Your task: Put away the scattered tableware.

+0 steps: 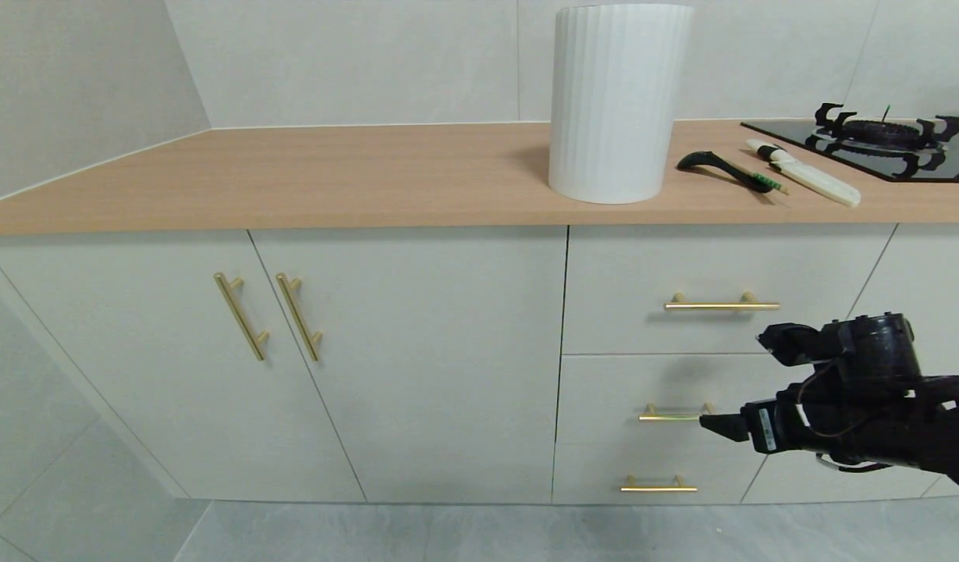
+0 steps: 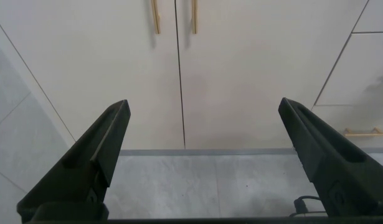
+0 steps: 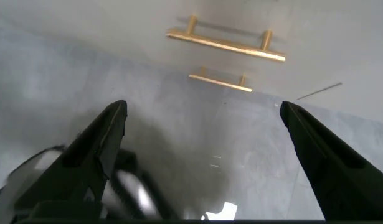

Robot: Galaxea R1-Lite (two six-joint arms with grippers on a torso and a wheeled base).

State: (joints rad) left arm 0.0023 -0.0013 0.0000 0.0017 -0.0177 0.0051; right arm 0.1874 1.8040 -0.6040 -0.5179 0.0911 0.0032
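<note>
Two utensils lie on the wooden countertop [image 1: 331, 176] to the right of a tall white ribbed container [image 1: 616, 101]: a black-headed one with a green handle [image 1: 729, 172] and a long white one with a dark band [image 1: 805, 184]. My right gripper [image 1: 748, 386] hangs open well below the counter, in front of the drawers, with nothing between its fingers. In the right wrist view the right gripper [image 3: 202, 107] faces the two lower drawer handles [image 3: 225, 40]. My left gripper [image 2: 202, 106] is open and empty, low before the double cabinet doors [image 2: 179, 62].
A black gas hob [image 1: 877, 140] sits at the counter's far right, just behind the utensils. Below are two doors with gold handles [image 1: 268, 316] and three drawers with gold bar handles [image 1: 721, 304]. Grey tiled floor [image 1: 448, 535] lies in front of the cabinets.
</note>
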